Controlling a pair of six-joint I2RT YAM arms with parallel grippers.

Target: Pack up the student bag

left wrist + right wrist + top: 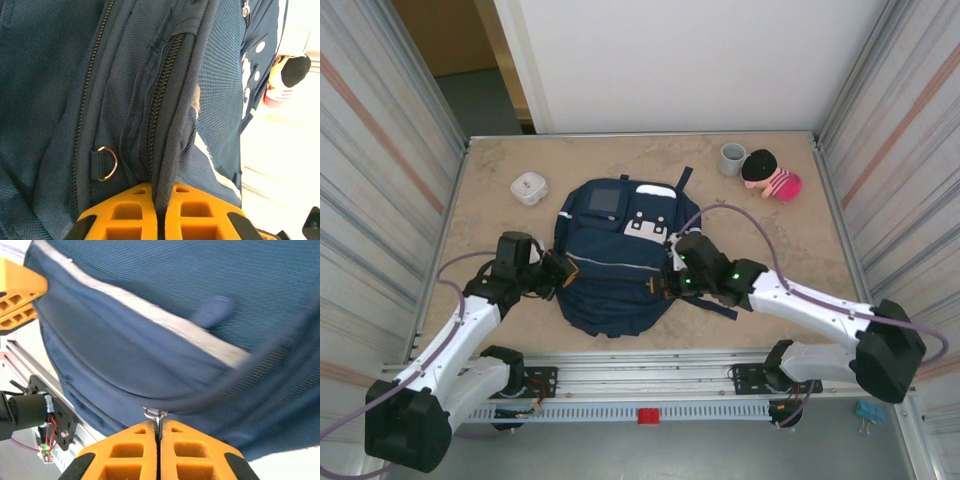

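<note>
- Student bag (610,262): lies flat at the centre of the counter (820,230), top end towards 12 o'clock. Biggest item by far.
- Left arm's fingers (167,210): at the bag's 9 o'clock edge, pressed together on a raised fold of navy fabric beside a closed zip (160,100). Judged purpose: anchor that side so the cloth stays taut against a pull from across.
- Right arm's fingers (162,440): at the bag's 3 o'clock edge, pinching a small metal zip pull (155,413). Likely set to draw a compartment open; nothing looks packed yet.
- Plush doll (772,175), grey cup (732,158): near each other at about 1 o'clock of the bag, well apart from it. Probably waiting to go in.
- White box (529,187): at 11 o'clock, near the bag's corner but not touching it.
- Bag's look: navy mesh-weave cloth; grey square panel (605,198) and white dotted patch (645,228) at the top end; thin white stripe (150,315) across the front.
- D-ring (106,163): on a short loop beside the pinched fold.
</note>
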